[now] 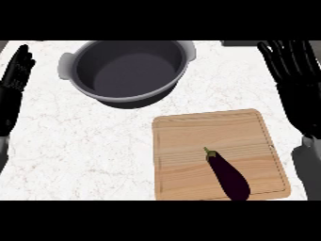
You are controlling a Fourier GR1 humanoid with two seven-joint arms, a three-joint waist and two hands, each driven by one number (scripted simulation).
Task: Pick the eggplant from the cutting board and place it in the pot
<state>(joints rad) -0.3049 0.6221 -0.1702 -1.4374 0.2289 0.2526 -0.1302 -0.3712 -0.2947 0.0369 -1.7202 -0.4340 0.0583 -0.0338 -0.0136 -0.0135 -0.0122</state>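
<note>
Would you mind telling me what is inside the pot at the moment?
Nothing: the pot shows only its bare dark floor, though its near wall hides a sliver of it. The eggplant lies on the cutting board.

We see a white, marble-veined worktop [86, 141] with a smooth matt look. On it, a pale wooden cutting board [212, 132] shows fine grain, beside a dull grey metal pot [128, 70]. The eggplant [228, 176] has glossy dark purple skin.
</note>
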